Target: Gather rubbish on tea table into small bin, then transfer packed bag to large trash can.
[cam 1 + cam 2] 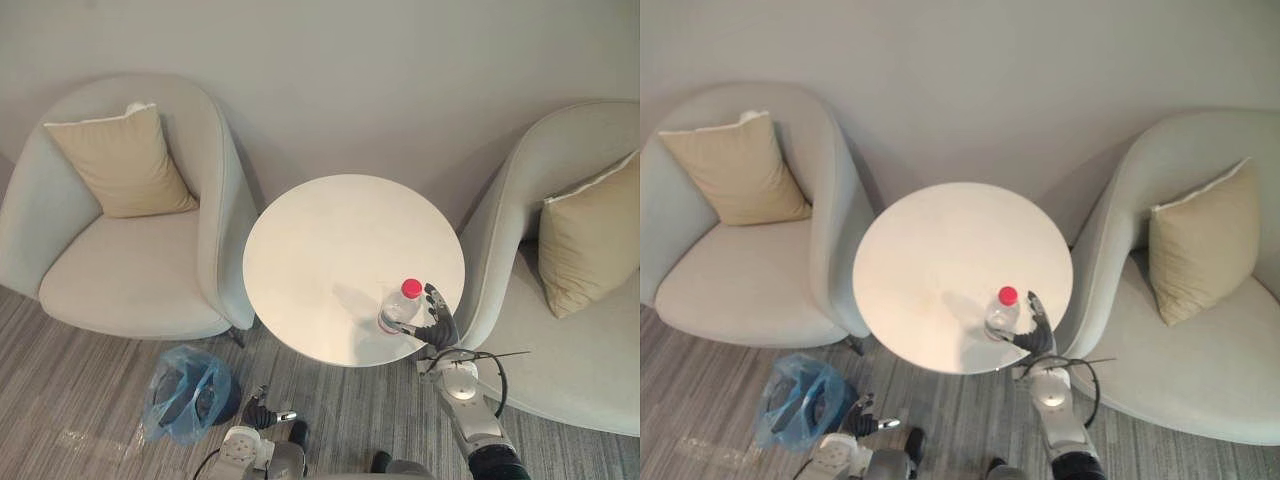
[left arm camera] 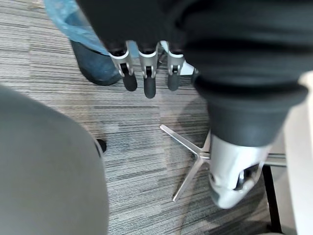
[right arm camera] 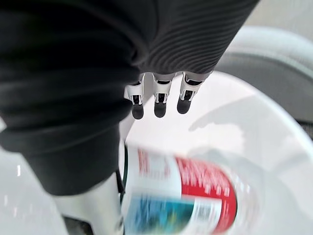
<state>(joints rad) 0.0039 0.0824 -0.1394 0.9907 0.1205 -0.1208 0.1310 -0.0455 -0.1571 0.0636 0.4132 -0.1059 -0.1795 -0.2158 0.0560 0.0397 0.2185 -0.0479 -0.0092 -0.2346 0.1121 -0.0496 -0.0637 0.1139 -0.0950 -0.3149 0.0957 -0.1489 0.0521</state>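
Observation:
A clear plastic bottle (image 1: 402, 305) with a red cap stands upright near the front right edge of the round white tea table (image 1: 330, 250). My right hand (image 1: 440, 325) is right beside it on its right, open, fingers (image 3: 159, 100) straight above the bottle's red and blue label (image 3: 186, 196) and thumb low next to it. The small dark bin (image 1: 185, 392), lined with a blue plastic bag, sits on the floor at the table's front left. My left hand (image 1: 262, 415) hangs low just to the right of the bin, its fingers (image 2: 149, 73) relaxed and holding nothing.
A pale armchair (image 1: 130, 270) with a tan cushion (image 1: 125, 165) stands left of the table, and a matching armchair (image 1: 560, 340) with a cushion (image 1: 590, 235) stands close on the right. The table's metal foot (image 2: 195, 161) spreads over striped grey carpet.

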